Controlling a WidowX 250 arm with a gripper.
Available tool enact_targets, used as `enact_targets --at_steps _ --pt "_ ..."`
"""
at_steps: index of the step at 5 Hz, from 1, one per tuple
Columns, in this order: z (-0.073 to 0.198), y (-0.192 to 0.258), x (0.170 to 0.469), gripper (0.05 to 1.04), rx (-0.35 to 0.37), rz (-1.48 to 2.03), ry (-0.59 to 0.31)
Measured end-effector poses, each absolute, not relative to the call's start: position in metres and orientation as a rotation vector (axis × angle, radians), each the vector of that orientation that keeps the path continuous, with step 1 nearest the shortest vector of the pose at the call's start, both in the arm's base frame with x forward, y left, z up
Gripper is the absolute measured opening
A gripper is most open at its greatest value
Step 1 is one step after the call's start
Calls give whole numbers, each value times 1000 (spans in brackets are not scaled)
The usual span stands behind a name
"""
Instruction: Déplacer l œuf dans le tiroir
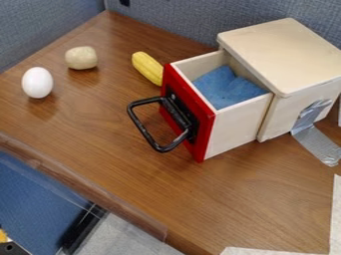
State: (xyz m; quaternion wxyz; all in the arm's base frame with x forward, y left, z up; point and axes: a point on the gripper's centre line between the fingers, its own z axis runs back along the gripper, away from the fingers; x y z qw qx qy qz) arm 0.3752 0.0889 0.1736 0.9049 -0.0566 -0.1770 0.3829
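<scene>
"Where is the egg?"

"The smooth white egg (37, 82) sits directly on the brown wood-grain table (120, 129), at the left of the camera view. Its outline looks close to round."

"And how does it lie relative to the black 2-finger gripper?"

"I cannot tell how near they are, or on which side the gripper would be."

"Is the gripper released or clenched?"

"I cannot tell that from here either. The egg itself is resting on the table."

"What about the drawer?"

"The pale wooden drawer (233, 127) is pulled out of the pale wooden box (283, 55), so its inside is exposed from above. It has a red front panel (203, 127) with a black looped handle (146, 130), and a blue lining (226, 89) covers what I can see of the bottom. The egg is outside it, well apart from the handle, with bare wood between them."

"Anything near the egg?"

"A rounded beige lump (81, 58), on the side toward the back of the table, apart from the egg. The elongated yellow toy vegetable or fruit (147, 67) lies between that lump and the drawer, close behind the red panel; whether they touch is hard to tell."

"And around the box?"

"A strip of silver tape (318, 144) runs from its side onto the table. Blue-grey fabric partitions (173, 12) stand behind the table."
</scene>
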Motion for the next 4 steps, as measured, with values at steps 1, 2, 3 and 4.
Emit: enact_targets --at_steps 1,2,3,4 --pt "161 89 375 1000 -115 788 -327" --pt "157 136 351 1000 -161 815 -309" --pt "167 193 316 1000 -193 842 -307" --pt "177 240 295 1000 -211 849 -319"
